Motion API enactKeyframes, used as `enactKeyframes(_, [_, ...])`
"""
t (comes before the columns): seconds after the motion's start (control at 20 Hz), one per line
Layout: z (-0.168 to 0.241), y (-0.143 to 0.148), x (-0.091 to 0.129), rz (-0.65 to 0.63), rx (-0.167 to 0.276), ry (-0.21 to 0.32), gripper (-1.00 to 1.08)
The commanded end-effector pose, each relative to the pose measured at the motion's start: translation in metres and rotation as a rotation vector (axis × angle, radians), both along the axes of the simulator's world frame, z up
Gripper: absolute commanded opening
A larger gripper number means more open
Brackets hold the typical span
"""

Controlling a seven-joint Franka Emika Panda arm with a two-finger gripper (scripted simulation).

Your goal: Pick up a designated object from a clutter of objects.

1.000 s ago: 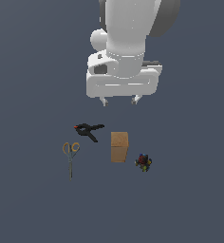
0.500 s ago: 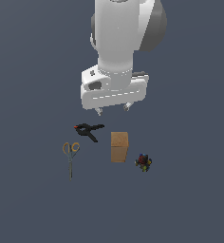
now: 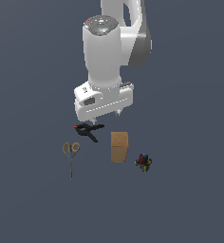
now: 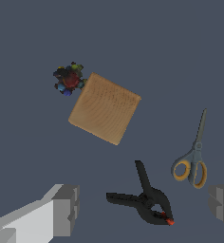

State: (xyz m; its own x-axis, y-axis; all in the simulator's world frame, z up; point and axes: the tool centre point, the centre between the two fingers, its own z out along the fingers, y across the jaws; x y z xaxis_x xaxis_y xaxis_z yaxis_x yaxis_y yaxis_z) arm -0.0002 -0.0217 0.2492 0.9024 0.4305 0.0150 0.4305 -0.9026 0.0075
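On a flat dark grey floor [image 3: 33, 71], we see the gripper [image 4: 142, 206] spread wide above the black clamp [image 4: 144, 198], which lies between its fingers [image 4: 64, 209]. Near it lie the scissors [image 4: 193, 159], the box [image 4: 104, 108] and a small multicoloured lump [image 4: 69, 79].

From high and far we overlook the arm [image 3: 111, 61]; our wrist camera looks straight down, close, sharing the clamp [image 4: 144, 199] and box [image 4: 104, 108].

Floor [image 3: 190, 199] — flat, matte, uniform dark blue-grey. Lies below the claw [image 3: 105, 116] and spreads out from under it on all sides — reaches every frame edge.
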Motion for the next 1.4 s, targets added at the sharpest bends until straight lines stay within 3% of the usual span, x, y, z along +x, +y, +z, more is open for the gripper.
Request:
enactKeyframes(0.0, [-0.011,-0.007,-0.002,0.048,0.002,0.001,1.0])
enactKeyframes(1.35, [-0.123,-0.08,-0.05,0.543,0.006,0.005,1.0])
